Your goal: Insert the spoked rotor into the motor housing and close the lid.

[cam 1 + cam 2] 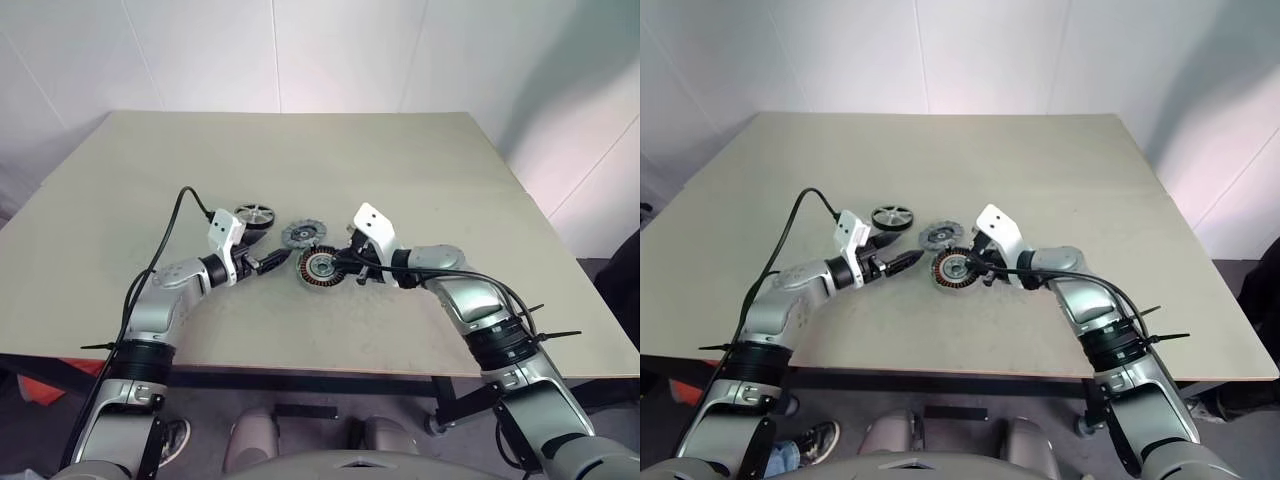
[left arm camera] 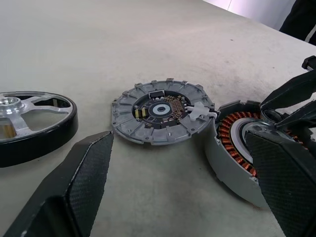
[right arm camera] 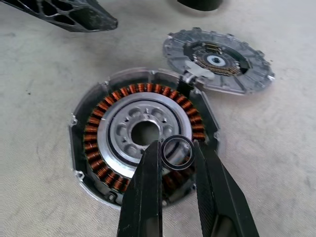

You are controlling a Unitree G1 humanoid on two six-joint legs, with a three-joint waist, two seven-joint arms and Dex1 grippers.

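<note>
The right gripper [image 3: 177, 154] pinches a small ring [image 3: 177, 152] just above the motor housing [image 3: 140, 160]; the left gripper [image 2: 182, 173] stands spread.

a pale beige table [image 1: 420, 180] carries three round parts, grouped near the front edge around its middle. the motor housing [image 3: 143, 143] lies flat, copper windings ringing a silvery centre, face up. just behind it lies the lid [image 3: 219, 59], a grey notched disc, its rim meeting the housing's at a small white tab. the spoked rotor [image 2: 29, 121] sits to the left of the lid, apart from it, flat on the surface, dark rim and silvery spokes upward
</note>
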